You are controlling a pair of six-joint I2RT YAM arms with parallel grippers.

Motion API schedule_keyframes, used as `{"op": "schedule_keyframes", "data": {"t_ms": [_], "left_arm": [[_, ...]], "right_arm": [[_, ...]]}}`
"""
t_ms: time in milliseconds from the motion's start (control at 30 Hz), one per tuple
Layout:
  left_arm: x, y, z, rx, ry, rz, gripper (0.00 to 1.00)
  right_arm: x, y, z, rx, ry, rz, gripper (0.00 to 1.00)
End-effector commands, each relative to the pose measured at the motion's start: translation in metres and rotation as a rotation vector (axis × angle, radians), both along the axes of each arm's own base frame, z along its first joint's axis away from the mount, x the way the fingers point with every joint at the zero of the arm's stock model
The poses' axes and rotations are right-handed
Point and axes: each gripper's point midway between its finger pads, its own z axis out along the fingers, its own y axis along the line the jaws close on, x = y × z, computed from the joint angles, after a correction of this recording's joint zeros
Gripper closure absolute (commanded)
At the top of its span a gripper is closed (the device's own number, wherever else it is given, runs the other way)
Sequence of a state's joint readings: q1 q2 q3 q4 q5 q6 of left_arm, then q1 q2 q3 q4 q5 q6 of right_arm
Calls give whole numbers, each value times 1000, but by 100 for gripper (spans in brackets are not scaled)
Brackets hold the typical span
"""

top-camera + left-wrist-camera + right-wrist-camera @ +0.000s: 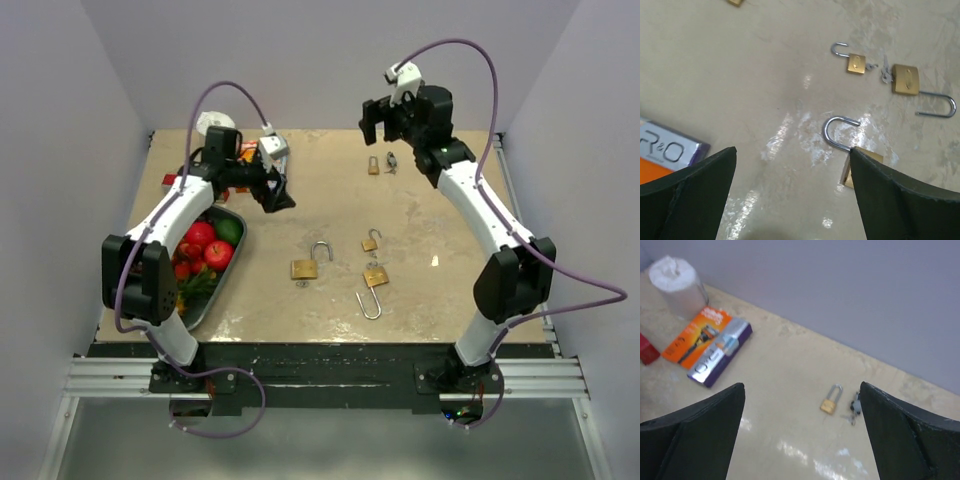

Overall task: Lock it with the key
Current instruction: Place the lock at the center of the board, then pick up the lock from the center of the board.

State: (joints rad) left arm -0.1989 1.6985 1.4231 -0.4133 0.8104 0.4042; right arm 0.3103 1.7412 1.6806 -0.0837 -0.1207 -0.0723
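hovering over the far padlock [830, 401], right fingers [695, 440] stand apart, empty; keys [855, 407] lie just beside it. left fingers [690, 195] apart too. best descend straight, pinching a key's bow squarely.

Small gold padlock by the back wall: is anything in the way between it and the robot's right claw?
Nothing visible is. The open right gripper hangs above the small brass padlock, with only bare tan table between them. The silver keys lie beside the padlock, not over it.
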Motion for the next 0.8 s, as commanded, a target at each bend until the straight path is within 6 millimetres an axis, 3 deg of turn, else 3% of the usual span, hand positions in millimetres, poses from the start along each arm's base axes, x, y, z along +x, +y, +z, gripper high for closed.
{"op": "schedule_keyframes", "data": {"t_ms": [0, 167, 233, 367, 467, 667, 767], "left_arm": [[-24, -21, -15, 105, -82, -155, 1], [-14, -20, -16, 62, -26, -40, 1], [-8, -17, -15, 49, -29, 24, 1], [-1, -9, -14, 34, -31, 95, 1], [5, -1, -14, 30, -10, 149, 1], [17, 17, -10, -2, 15, 252, 1], [20, 22, -10, 7, 8, 274, 1]], "right_arm": [[-45, -28, -98, -141, 342, 23, 1], [-99, -51, -193, -160, 685, -91, 8], [-121, -54, -220, -147, 789, -115, 9], [-139, -53, -245, -105, 858, -140, 10], [-136, -52, -252, -117, 833, -190, 11], [-143, -18, -266, -180, 804, -165, 14], [-146, -13, -274, -186, 808, -182, 15]]}}
